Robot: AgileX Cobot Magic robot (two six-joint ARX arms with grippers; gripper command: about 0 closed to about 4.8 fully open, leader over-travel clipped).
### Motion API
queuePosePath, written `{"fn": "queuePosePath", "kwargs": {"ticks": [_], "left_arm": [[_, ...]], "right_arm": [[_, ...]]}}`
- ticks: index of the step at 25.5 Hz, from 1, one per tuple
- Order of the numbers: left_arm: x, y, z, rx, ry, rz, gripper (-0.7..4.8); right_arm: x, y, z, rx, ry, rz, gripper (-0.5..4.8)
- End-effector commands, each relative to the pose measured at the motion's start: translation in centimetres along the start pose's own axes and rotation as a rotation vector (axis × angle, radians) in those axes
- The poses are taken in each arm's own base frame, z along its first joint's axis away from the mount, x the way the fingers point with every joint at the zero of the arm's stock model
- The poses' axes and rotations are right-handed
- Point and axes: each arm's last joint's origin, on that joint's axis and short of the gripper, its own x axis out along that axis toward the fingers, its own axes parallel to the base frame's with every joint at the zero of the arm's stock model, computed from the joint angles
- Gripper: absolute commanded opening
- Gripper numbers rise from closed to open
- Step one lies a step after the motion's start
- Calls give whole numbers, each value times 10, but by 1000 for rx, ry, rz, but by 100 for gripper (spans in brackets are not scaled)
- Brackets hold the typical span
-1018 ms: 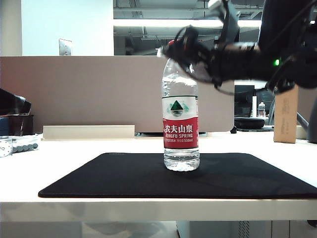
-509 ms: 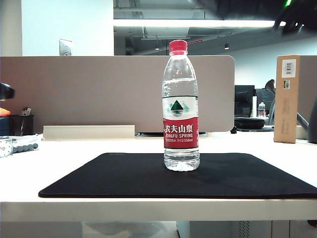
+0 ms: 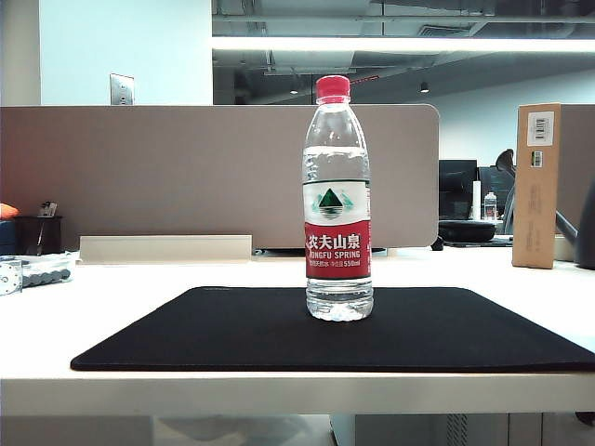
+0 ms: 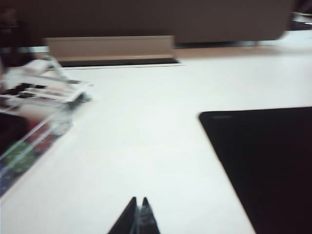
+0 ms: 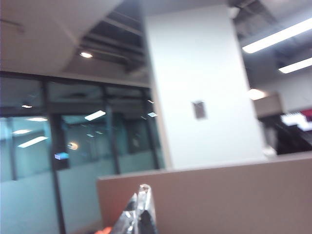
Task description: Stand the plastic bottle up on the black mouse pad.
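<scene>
A: Where does the plastic bottle sit?

B: Upright on the black mouse pad, red cap on top, base flat on the mat toward its back edge, near the middle across. Nothing touches it. Standing on its own like that, I judge the task done

A: Why is no gripper by it?

B: Neither gripper shows in the exterior view, so both are well apart from the bottle. A free-standing bottle needs no hold, and any contact risks tipping it

A: The left gripper?

B: Its tips are pressed together and empty, low over the bare white table. From it, the mouse pad's corner lies ahead and off to one side; a clear plastic box of small items lies ahead on the other side. The bottle is outside its camera's view

A: And the right gripper?

B: Also closed on nothing, tips together. It points upward and away from the table: beyond it I see the grey partition, a white pillar and ceiling lights. Neither bottle nor pad is visible from there, which fits an arm parked clear of the bottle
</scene>
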Motion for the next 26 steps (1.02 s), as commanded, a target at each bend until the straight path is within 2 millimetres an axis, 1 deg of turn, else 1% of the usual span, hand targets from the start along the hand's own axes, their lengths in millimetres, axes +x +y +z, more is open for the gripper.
{"fn": "queuePosePath", "kwargs": {"ticks": [1,4,5,7,11,13,15,26], "left_arm": [[-1,5,2,-3,-13,51,-1],[-1,6,2,-4,-13,62,-1],[-1,6,2,-3,-13,59,-1],[-1,6,2,-3,-13,60,-1],[-1,6,2,-3,-13,62,-1],[-1,6,2,-3,-13,63,-1],[-1,6,2,-3,-13,63,-1],[-1,6,2,-3,-13,63,-1]], "right_arm": [[-30,4,1,24,166,-153,-9],[-64,10,7,1,196,-298,-9],[-78,11,8,-26,215,-355,-9],[-95,12,5,-57,237,-440,-9],[-110,14,3,-57,281,-462,-8],[-113,14,3,-56,295,-466,-8],[-115,14,3,-55,306,-471,5],[-119,12,-5,-54,392,-500,5]]}}
